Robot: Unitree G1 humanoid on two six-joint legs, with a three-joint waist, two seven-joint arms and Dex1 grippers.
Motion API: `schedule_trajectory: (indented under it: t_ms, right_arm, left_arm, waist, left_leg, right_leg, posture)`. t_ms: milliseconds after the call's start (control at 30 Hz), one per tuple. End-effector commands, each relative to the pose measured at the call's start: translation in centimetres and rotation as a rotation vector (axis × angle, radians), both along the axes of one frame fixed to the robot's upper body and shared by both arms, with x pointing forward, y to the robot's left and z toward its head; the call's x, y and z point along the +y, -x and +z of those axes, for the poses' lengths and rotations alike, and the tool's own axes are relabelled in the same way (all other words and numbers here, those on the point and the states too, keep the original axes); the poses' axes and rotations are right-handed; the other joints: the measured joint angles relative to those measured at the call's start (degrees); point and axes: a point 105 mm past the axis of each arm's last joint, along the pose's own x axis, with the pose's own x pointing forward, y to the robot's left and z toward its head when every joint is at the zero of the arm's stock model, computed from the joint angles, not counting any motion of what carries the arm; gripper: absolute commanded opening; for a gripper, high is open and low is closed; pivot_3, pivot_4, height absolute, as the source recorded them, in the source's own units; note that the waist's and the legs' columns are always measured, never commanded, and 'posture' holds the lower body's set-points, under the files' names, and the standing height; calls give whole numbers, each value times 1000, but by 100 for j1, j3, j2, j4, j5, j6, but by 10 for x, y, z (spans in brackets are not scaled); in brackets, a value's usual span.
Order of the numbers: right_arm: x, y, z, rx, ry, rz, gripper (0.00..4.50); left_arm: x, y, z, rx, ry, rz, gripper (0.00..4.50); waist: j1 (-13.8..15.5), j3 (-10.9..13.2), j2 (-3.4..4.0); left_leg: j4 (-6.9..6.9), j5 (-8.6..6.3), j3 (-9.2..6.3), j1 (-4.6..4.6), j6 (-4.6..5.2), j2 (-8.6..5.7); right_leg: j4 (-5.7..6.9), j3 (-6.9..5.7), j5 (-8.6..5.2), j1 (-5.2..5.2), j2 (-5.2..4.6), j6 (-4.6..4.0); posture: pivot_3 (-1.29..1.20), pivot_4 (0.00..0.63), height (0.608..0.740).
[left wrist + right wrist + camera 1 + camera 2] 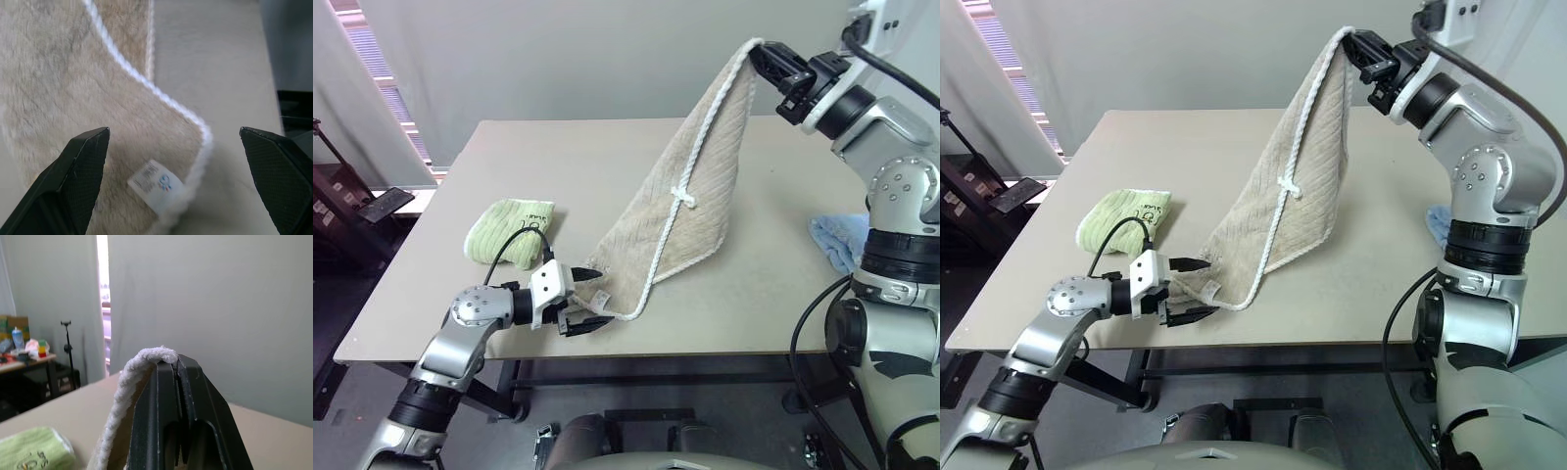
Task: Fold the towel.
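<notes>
The beige towel [690,206] with a white corded edge hangs from one corner, held high over the table by my right gripper [759,54], which is shut on that corner [149,357]. Its lower part rests on the table near the front edge. My left gripper [587,299] stands open at the towel's low corner, one finger on each side of it. In the left wrist view the corner with its small white tag [156,186] lies between the two black fingers [80,171].
A folded light-green cloth [509,232] lies on the table [558,157] to the left of the towel. A light-blue cloth [837,240] sits at the table's right edge beside my right arm. A dark stand [357,211] is off the table's left side.
</notes>
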Motion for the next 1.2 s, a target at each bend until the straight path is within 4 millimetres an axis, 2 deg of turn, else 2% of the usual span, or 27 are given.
schedule_trajectory:
  t_ms: [33, 100, 233, 300, 367, 533, 700, 1000, 1200]
  right_arm:
    - [3, 3, 9, -49, 6, -1, 24]
    - [2, 1, 8, -38, -2, -8, 24]
    - [1, -4, 5, -21, 3, -25, 24]
    - [1, -6, 4, -11, 0, -40, 24]
    - [-2, -9, 0, -1, 0, -70, 24]
    - [-3, -14, -4, 9, -11, -108, 24]
    - [-4, -14, -9, 26, -13, -125, 24]
    - [-13, -15, -12, 24, -22, -171, 24]
    - [-18, -16, -13, 28, -28, -190, 24]
  left_arm:
    - [-10, -3, 6, -38, -25, -48, 4500]
    - [-15, -2, 5, -24, -30, -73, 4500]
    - [-29, -7, -2, 11, -150, -87, 4500]
    - [-39, -6, 3, 45, -137, -114, 4500]
    - [-49, -2, -3, 82, -185, -163, 4500]
    - [-60, -12, -10, 95, -220, -137, 4500]
    - [-49, -13, -32, 216, -369, -88, 4500]
    - [-19, -13, -42, 287, -459, 0, 4500]
    - [-15, -14, -42, 308, -436, 44, 4500]
  waist:
    - [-3, 0, 0]
    - [-3, 0, 0]
    - [3, 0, 1]
    - [-1, 0, 0]
    - [4, 0, 0]
    - [-1, 0, 0]
    - [-24, 0, 0]
    - [-92, -1, 0]
    - [-178, -1, 1]
  left_leg:
    - [0, 0, 0, 0, 0, 0]
    - [0, 0, -1, 0, 0, 0]
    - [5, 0, -1, 0, 0, 0]
    - [8, 0, -1, 0, 0, 0]
    - [9, 0, -1, 0, 1, 0]
    - [10, 1, -3, 0, 0, 0]
    - [10, 2, -5, 0, 1, 1]
    - [19, 4, -11, 1, -4, 5]
    - [21, 7, -12, 24, -9, 9]
  right_leg:
    - [1, 0, 0, 0, 0, 1]
    - [4, 0, 1, -2, 0, 2]
    - [9, 0, 1, 0, 0, 2]
    - [11, 0, 1, 1, -1, 2]
    - [11, 0, 2, 1, -1, 4]
    - [13, 0, 2, 0, -1, 4]
    - [17, 0, 2, 2, 0, 5]
    - [32, 0, 0, 1, 4, 0]
    - [47, 0, -6, 11, 8, -10]
  posture:
    - [0, 0, 715]
    - [0, 0, 715]
    - [0, 0, 715]
    - [0, 0, 715]
    - [0, 0, 715]
    - [0, 0, 715]
    - [0, 0, 715]
    - [0, 0, 715]
    - [0, 0, 715]
